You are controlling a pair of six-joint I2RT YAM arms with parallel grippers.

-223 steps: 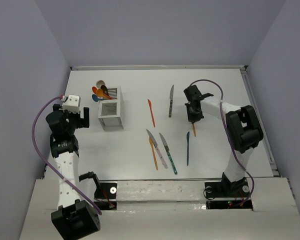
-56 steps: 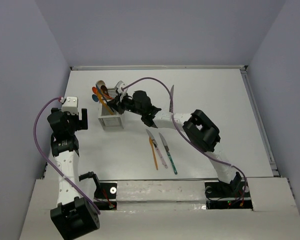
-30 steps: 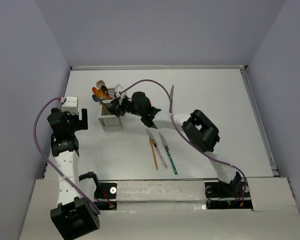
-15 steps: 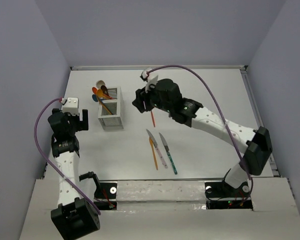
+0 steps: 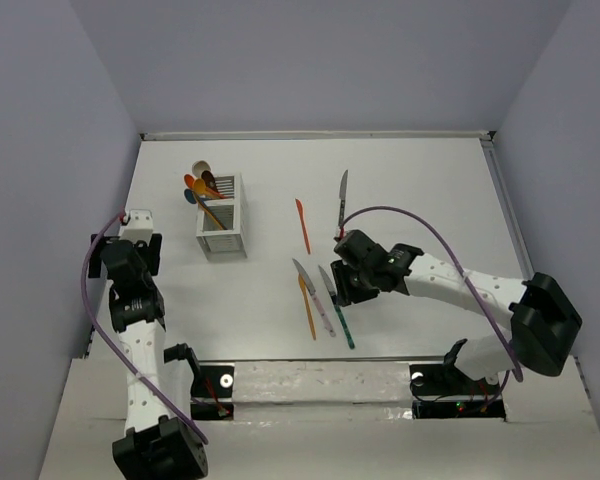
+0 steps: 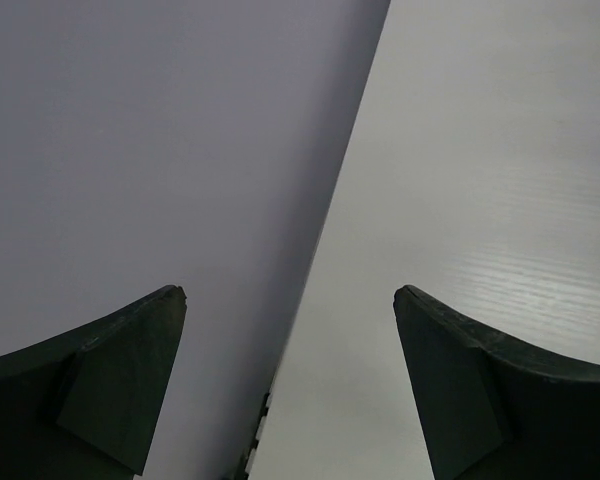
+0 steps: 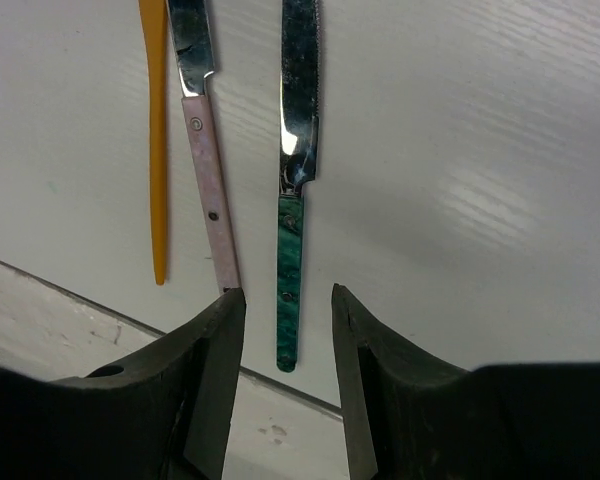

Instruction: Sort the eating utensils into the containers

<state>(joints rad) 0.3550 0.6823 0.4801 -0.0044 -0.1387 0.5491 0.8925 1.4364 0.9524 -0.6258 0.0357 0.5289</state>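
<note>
The white caddy [image 5: 221,230] stands at the back left. Several spoons [image 5: 199,186] and an orange utensil stick out of it. An orange knife [image 5: 302,225] and a silver knife [image 5: 342,200] lie mid-table. Nearer the front lie an orange knife [image 7: 156,150], a pink-handled knife [image 7: 212,200] and a teal-handled knife [image 7: 291,290] side by side. My right gripper [image 7: 288,300] is open just over the teal handle, with a gap on each side. My left gripper [image 6: 290,330] is open and empty by the table's left edge.
The side wall [image 6: 160,150] rises right beside the left gripper. The table's front edge [image 7: 100,320] runs just below the three knives' handles. The right arm [image 5: 450,285] stretches across the right half of the table.
The right arm has left the caddy, swung across past the orange knife and come down over the teal-handled knife. The left arm has drawn back toward the front.
</note>
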